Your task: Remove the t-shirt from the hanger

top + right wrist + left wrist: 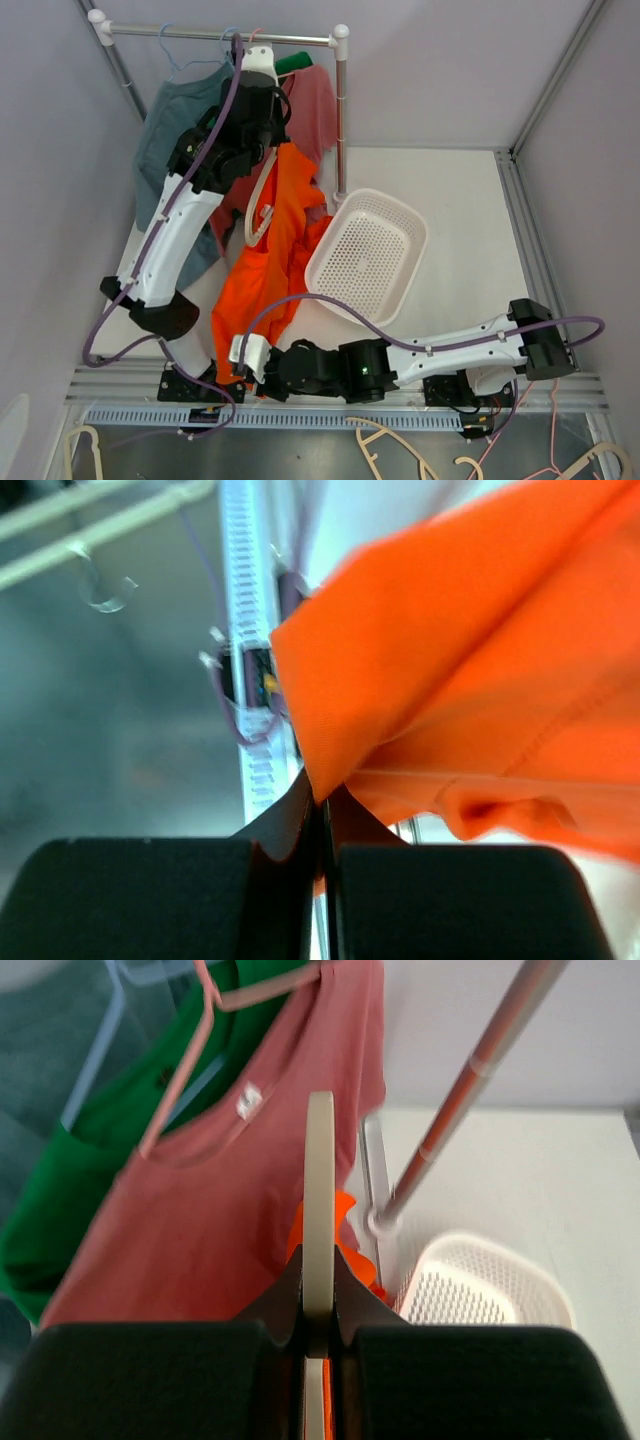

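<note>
Pale tabletop (460, 230) is showing the limp, bright orange t-shirt (262, 275) draping left of the basket (322, 268), right gripper (322, 805) pinching its soft hem, left gripper (319, 1295) clamping the stiff cream hanger (319, 1180).

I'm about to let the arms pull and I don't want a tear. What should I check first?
1. Is the left tool shut on the cream hanger: ok.
2. Is the right tool shut on the edge of the orange t-shirt: ok.
3. Is the orange t-shirt free of the cream hanger: not ok, its neck hangs on it.
4. Is the pink shirt apart from the cream hanger: cannot tell, it hangs close behind.
5. Is the white basket beside the orange t-shirt for the drop: ok.
</note>
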{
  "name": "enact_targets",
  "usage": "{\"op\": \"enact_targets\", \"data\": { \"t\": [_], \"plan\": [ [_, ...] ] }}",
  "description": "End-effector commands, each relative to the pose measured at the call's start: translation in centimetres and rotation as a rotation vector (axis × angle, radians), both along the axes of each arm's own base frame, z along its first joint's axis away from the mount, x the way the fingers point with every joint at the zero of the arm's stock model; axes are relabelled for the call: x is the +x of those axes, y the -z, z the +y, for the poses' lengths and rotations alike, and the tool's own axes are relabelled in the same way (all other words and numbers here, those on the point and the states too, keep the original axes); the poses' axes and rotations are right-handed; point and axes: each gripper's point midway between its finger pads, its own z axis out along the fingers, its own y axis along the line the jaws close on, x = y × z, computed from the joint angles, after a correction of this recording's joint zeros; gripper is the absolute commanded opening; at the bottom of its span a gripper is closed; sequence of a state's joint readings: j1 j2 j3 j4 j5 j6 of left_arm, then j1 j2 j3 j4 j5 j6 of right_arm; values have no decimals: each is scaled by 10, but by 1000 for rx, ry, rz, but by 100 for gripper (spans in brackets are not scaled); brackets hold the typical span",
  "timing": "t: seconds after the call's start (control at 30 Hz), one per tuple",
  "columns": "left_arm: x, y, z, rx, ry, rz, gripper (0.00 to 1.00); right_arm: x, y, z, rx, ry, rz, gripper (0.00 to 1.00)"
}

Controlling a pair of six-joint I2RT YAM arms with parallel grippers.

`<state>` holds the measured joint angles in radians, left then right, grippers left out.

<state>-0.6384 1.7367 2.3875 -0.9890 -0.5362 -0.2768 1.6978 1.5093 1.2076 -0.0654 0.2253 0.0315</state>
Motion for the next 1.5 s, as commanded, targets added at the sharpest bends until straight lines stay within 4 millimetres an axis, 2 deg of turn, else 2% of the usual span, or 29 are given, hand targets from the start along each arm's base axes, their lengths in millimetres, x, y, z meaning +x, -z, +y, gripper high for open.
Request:
{"op": "enact_targets", "data": {
  "t": [0.0, 0.03, 0.07, 0.1, 0.13, 0.17, 0.23, 0.27, 0.3, 0.37, 0.4, 0.5, 0.53, 0.6, 0.63, 0.67, 0.7, 0.73, 0.77, 0.83, 0.87, 0.9, 0.93, 0.97, 1.07, 1.17, 1.3, 1.43, 1.47],
  "plan": [
    [-37, -27, 15, -135, 52, -42, 1, 22, -15, -15, 41, 139, 46, 0],
    [-38, -21, 8, -165, 82, -74, 1, 58, -24, -21, 83, 262, 82, 0],
    [-74, -32, 22, -213, 129, -138, 0, 78, -32, -29, 117, 329, 108, 0],
    [-92, -46, 25, -262, 183, -202, 0, 96, -44, -41, 165, 381, 141, 0],
    [-100, -34, 28, -270, 198, -213, 1, 110, -49, -48, 187, 428, 180, 0],
    [-129, -56, 46, -326, 216, -307, 1, 144, -53, -62, 210, 535, 190, 0],
    [-153, -66, 60, -342, 247, -348, 0, 174, -61, -82, 230, 648, 223, 0],
    [-165, -63, 66, -336, 258, -331, 1, 205, -62, -99, 238, 752, 225, 0],
    [-184, -69, 76, -351, 278, -357, 0, 218, -65, -107, 230, 791, 225, 0],
    [-202, -60, 81, -354, 313, -341, 1, 244, -67, -120, 221, 853, 226, 0],
    [-210, -54, 85, -351, 322, -333, 0, 268, -67, -134, 213, 909, 215, 0],
    [-242, -42, 109, -366, 334, -393, 1, 311, -89, -146, 254, 915, 225, 0],
    [-249, -43, 115, -373, 330, -430, 1, 320, -115, -143, 308, 891, 217, 0],
    [-244, -22, 118, -348, 311, -453, 1, 329, -159, -137, 403, 787, 164, 0],
    [-252, -22, 128, -358, 293, -476, 1, 332, -203, -136, 485, 763, 116, 0],
    [-249, -11, 131, -350, 271, -462, 1, 338, -225, -137, 520, 770, 81, 0],
    [-248, 2, 129, -345, 275, -447, 1, 348, -247, -146, 547, 822, 21, 0],
    [-264, -3, 140, -384, 276, -508, 1, 356, -267, -152, 571, 861, -11, 0],
    [-259, 18, 136, -381, 280, -490, 1, 366, -303, -156, 608, 897, -37, 0],
    [-271, 20, 143, -410, 285, -540, 0, 384, -336, -168, 640, 912, -66, 0],
    [-274, 25, 147, -409, 280, -538, 1, 369, -386, -183, 737, 872, -105, 0],
    [-269, 35, 150, -392, 245, -504, 1, 382, -382, -168, 730, 848, -107, 0],
    [-264, 42, 149, -374, 235, -470, 1, 376, -396, -165, 760, 793, -129, 0],
    [-259, 54, 144, -347, 235, -417, 0, 370, -416, -165, 829, 754, -160, 0],
    [-254, 62, 142, -351, 222, -388, 1, 357, -450, -175, 962, 718, -218, 0],
    [-250, 66, 141, -345, 209, -375, 1, 350, -458, -195, 1012, 763, -258, 0],
    [-236, 69, 137, -306, 179, -339, 1, 355, -430, -205, 917, 844, -231, 0],
    [-215, 59, 128, -253, 158, -321, 1, 359, -374, -213, 797, 920, -174, 0],
    [-213, 46, 128, -248, 157, -344, 1, 356, -345, -219, 771, 944, -154, 0]
  ]
}}
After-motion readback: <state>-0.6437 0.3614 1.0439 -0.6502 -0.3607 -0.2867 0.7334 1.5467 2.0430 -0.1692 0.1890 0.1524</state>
